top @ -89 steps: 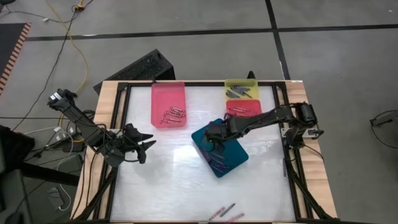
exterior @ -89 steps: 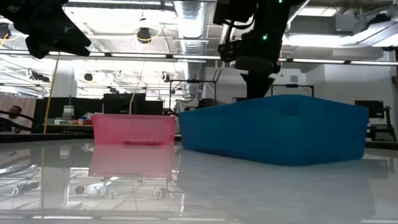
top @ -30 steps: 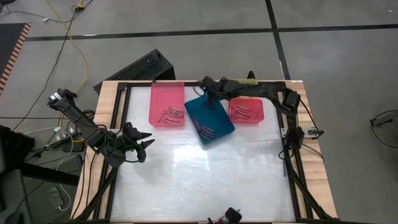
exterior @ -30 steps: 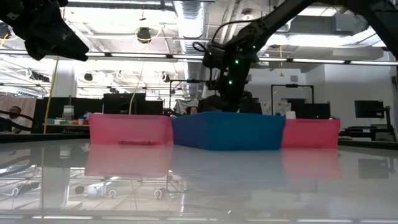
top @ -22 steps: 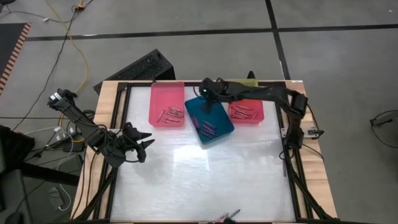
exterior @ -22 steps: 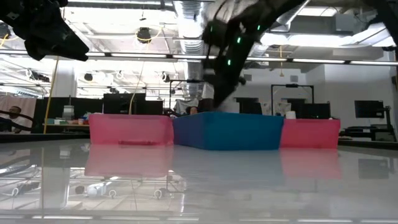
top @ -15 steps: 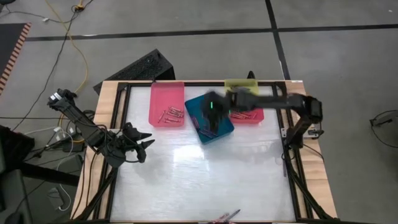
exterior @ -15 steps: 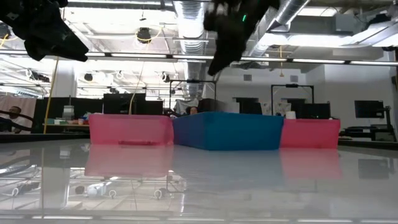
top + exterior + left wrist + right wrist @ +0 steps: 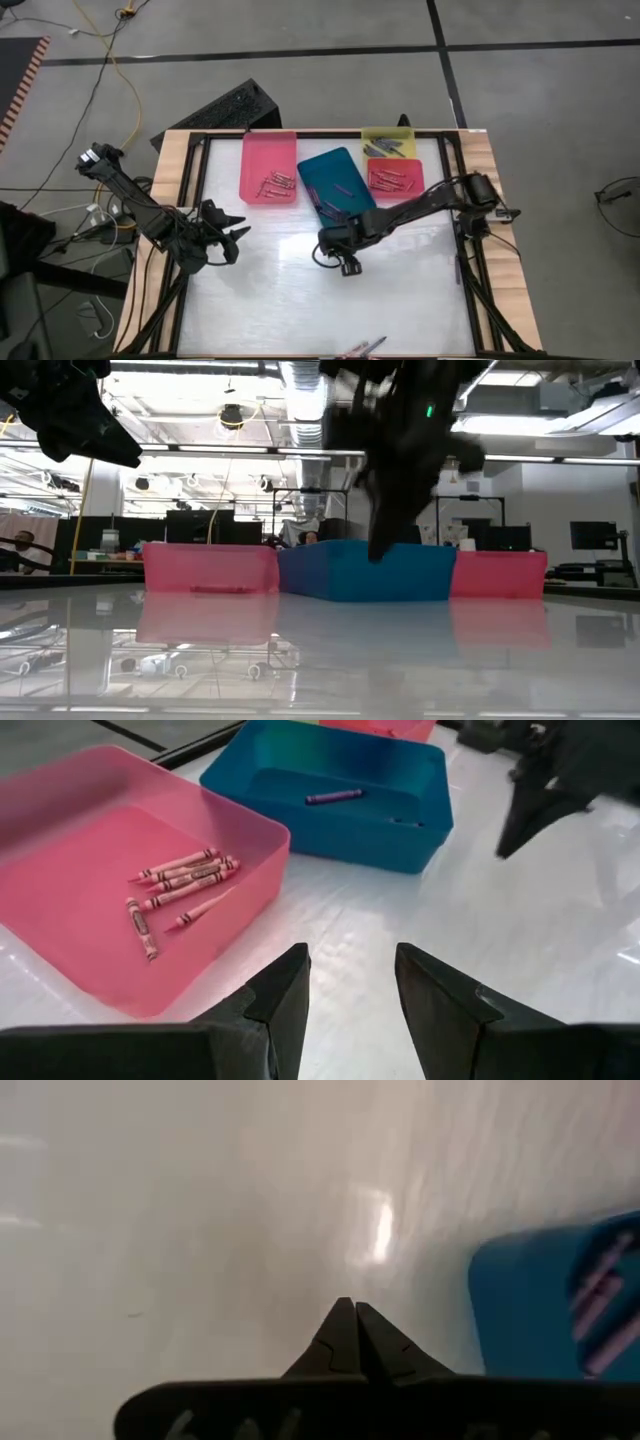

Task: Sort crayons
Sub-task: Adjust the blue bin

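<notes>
The crayons lie in the trays along the far edge: pinkish ones (image 9: 272,183) in the pink tray (image 9: 262,150), purple ones (image 9: 343,194) in the teal tray (image 9: 322,167), red ones (image 9: 390,178) in the red tray (image 9: 412,190), grey ones (image 9: 385,148) in the yellow tray (image 9: 388,133). A few more crayons (image 9: 365,347) lie at the table's near edge. My right gripper (image 9: 348,267) is shut and empty above the table's middle, just near of the teal tray (image 9: 520,1295). My left gripper (image 9: 238,240) is open and empty at the table's left; its wrist view shows the pink tray (image 9: 60,930).
The four trays stand close together at the far edge. My right arm (image 9: 560,780) reaches across from the table's right. White table top (image 9: 300,300) lies between the trays and the near-edge crayons.
My right gripper has left the teal tray's far end, risen and swung quickly toward the near edge, to above the table's middle. The teal tray stays between the pink and red trays.
</notes>
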You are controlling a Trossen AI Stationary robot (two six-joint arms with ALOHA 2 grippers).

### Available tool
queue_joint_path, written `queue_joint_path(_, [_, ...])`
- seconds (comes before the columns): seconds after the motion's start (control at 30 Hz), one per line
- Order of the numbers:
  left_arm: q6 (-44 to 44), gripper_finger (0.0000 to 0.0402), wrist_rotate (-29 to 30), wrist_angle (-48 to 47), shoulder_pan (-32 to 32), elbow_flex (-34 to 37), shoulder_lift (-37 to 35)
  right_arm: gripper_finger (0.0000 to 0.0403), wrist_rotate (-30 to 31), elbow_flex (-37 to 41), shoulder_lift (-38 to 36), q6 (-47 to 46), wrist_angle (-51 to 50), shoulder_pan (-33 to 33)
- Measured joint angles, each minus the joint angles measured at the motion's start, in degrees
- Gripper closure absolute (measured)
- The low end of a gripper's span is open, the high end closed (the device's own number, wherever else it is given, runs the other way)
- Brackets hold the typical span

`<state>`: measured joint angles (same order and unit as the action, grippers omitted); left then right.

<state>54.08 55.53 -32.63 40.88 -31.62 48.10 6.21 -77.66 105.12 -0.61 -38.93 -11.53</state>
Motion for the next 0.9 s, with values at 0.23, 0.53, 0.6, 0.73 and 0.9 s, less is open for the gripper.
queue_joint_path(0.23, [0.4, 0.0262, -0.2, 0.0, 0.0, 0.0, 0.7, 0.0403, 6.4, -0.7, 6.7, -0.3, -0.7, 2.8])
queue_joint_path(0.53, [0.3, 0.0262, 0.3, 0.0, 0.0, 0.0, 0.7, 0.0403, 14.0, -0.6, 7.1, -0.5, 5.5, 11.5])
queue_joint_path(0.6, [0.4, 0.0262, 0.2, 0.1, 0.0, 0.0, 0.7, 0.0403, 13.9, -0.8, 6.3, -0.5, 6.1, 12.8])
queue_joint_path(0.73, [0.4, 0.0262, -0.2, 0.0, 0.0, 0.0, 0.7, 0.0403, 13.7, -0.8, 4.7, -0.9, 6.3, 13.1])
queue_joint_path(0.9, [0.5, 0.0262, -0.2, 0.1, 0.0, 0.0, 0.7, 0.0403, 11.4, -0.8, -1.4, -1.6, 0.9, 9.3])
